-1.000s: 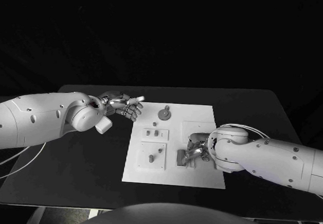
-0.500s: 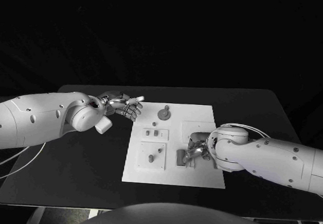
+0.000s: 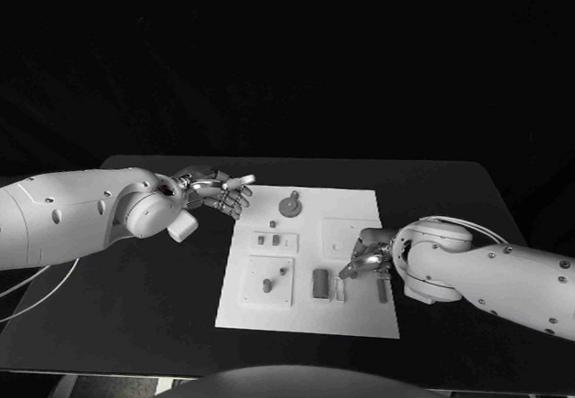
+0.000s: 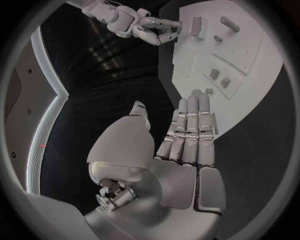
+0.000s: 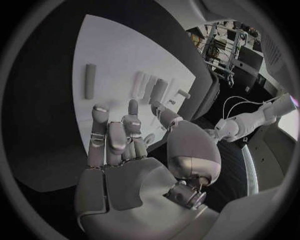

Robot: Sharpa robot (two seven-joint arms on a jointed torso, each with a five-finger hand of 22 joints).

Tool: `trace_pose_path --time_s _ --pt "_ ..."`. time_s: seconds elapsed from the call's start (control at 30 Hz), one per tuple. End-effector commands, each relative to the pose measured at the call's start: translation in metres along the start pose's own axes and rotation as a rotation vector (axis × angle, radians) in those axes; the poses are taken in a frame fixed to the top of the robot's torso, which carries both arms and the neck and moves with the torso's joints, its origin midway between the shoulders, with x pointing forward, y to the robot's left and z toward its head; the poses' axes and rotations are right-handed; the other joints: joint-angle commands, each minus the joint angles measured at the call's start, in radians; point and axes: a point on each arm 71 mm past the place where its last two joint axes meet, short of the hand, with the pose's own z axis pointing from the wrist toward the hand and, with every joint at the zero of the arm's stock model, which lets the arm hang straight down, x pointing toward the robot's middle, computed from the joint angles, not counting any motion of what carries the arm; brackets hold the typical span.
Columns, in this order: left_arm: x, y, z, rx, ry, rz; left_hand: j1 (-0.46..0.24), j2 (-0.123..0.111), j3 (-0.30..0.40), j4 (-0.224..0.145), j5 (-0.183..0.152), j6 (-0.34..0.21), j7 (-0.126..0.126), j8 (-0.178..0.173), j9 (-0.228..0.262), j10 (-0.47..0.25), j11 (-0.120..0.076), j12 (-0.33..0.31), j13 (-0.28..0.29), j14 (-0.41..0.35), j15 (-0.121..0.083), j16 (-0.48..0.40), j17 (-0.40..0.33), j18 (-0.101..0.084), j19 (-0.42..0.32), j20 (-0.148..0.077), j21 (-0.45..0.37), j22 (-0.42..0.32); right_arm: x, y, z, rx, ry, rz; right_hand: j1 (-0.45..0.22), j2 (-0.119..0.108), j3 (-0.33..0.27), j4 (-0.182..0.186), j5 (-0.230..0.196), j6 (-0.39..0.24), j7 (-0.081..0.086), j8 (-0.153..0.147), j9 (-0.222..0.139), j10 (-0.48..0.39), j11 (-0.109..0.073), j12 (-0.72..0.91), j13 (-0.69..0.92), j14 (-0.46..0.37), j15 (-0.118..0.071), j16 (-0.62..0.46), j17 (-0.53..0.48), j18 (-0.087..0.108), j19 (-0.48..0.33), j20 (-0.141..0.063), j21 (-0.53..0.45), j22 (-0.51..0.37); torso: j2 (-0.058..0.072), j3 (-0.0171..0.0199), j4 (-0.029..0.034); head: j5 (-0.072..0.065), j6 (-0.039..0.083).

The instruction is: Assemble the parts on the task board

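The right robot hand (image 3: 367, 258) hangs over the right side of the task board (image 3: 309, 315), and it is much nearer to the loose parts than the other one. Its fingers are a little apart and hold nothing. Just beside its fingertips lies a thin rod (image 3: 383, 289), and a bit further toward the middle of the board lies a short thick bar (image 3: 319, 283). Both lie flat with their long sides pointing from the robot toward the far edge of the board, side by side, with a small gap between them. So I think the next move is for this robot hand to reach down and take one of them across its thin side. The left robot hand (image 3: 222, 193) waits off the board, just past its far left corner, over the black worktop (image 3: 147, 318). Its fingers are straight and spread, with nothing in them. A round knob piece (image 3: 290, 202) stands on the board near that hand. The board is flat and white, and an empty white tray lies between the two pieces.
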Motion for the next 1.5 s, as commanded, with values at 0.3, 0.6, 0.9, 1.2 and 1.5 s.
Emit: trace_pose_path --time_s 0.3,0.6,0.9,1.2,1.5 --pt "0.003 -0.002 0.001 0.008 0.013 0.000 -0.010 -0.002 0.007 -0.001 0.003 -0.007 0.031 -0.004 -0.001 -0.009 -0.001 0.000 -0.002 -0.002 0.004 -0.004 0.001 0.012 -0.008 -0.001 -0.006 0.002 -0.006 -0.043 -0.012 0.081 0.076 0.071 -0.019 0.007 -0.003 0.015 0.000 -0.010 0.007 -0.009 -0.002 0.005 0.003 -0.009 -0.004 -0.019 0.004 0.000 -0.020 0.028 -0.006 0.000 -0.008 0.001 0.000 0.0013 -0.0012 -0.013 0.008" --pt "0.002 -0.002 0.001 0.011 0.012 0.000 -0.011 -0.002 0.007 -0.001 0.003 -0.007 0.031 -0.004 -0.002 -0.009 -0.001 0.000 -0.002 -0.002 0.004 -0.004 0.002 0.012 -0.008 -0.001 -0.006 0.002 -0.006 -0.052 -0.015 0.101 0.060 0.003 -0.028 0.017 -0.007 0.018 -0.001 -0.009 0.008 -0.009 -0.002 0.003 0.005 -0.011 -0.005 -0.027 0.007 -0.001 -0.027 0.028 -0.013 0.003 -0.009 0.003 0.002 0.0026 -0.0009 -0.034 0.006" --pt "0.003 -0.002 0.001 0.011 0.016 0.000 -0.012 -0.001 0.008 -0.001 0.003 -0.007 0.031 -0.003 -0.002 -0.009 -0.001 0.000 -0.002 -0.002 0.004 -0.004 0.002 0.012 -0.008 -0.001 -0.006 0.002 0.004 -0.065 -0.012 0.138 0.078 -0.028 -0.027 0.025 -0.011 0.009 0.000 0.001 0.006 -0.005 -0.001 0.004 0.003 -0.011 -0.005 -0.028 0.008 0.001 -0.024 0.028 -0.019 0.006 -0.007 0.007 0.001 -0.0001 0.0010 -0.039 0.000" --pt "0.002 -0.002 0.000 0.010 0.016 0.000 -0.012 -0.001 0.008 -0.001 0.003 -0.007 0.031 -0.003 -0.002 -0.009 -0.001 0.000 -0.002 -0.002 0.004 -0.004 0.002 0.013 -0.008 -0.001 -0.006 0.002 0.014 -0.066 -0.007 0.152 0.093 -0.039 -0.031 0.024 -0.013 0.009 0.000 0.005 0.005 -0.004 -0.001 0.005 0.002 -0.010 -0.005 -0.029 0.008 0.002 -0.026 0.028 -0.019 0.007 -0.007 0.008 0.001 -0.0001 0.0015 -0.040 -0.001" --pt "0.002 -0.001 0.000 0.009 0.015 0.000 -0.013 -0.001 0.008 -0.001 0.003 -0.007 0.031 -0.003 -0.002 -0.009 -0.001 0.000 -0.002 -0.002 0.004 -0.004 0.002 0.013 -0.008 -0.001 -0.006 0.002 0.024 -0.066 0.000 0.157 0.109 -0.054 -0.034 0.023 -0.014 0.011 0.000 0.005 0.005 -0.004 -0.001 0.005 0.002 -0.010 -0.005 -0.028 0.008 0.002 -0.025 0.028 -0.019 0.007 -0.006 0.008 0.001 0.0004 0.0010 -0.040 -0.003"
